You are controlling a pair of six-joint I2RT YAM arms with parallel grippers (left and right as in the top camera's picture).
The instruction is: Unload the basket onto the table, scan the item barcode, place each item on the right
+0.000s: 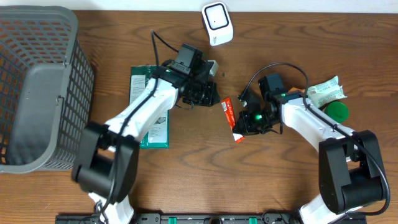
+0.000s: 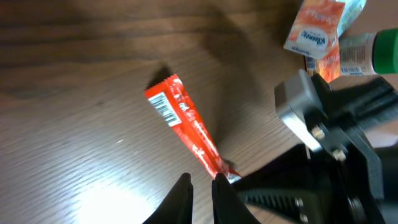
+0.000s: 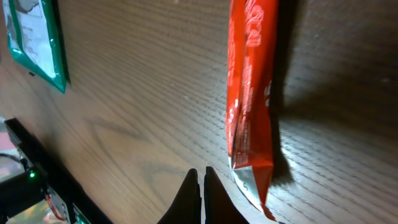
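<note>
Lying flat, slim glossy red wrapper [image 1: 229,112], grained wooden table [image 1: 280,25]

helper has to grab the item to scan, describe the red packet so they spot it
On the wooden table, look near the middle, in front of the white scanner. The red packet lies flat there: long, thin and bright red, far slimmer than the green pouch nearby.

Tissue pack [image 2: 316,32]: "Kleenex"; red wrapper [image 2: 186,121] lettering illegible
</note>
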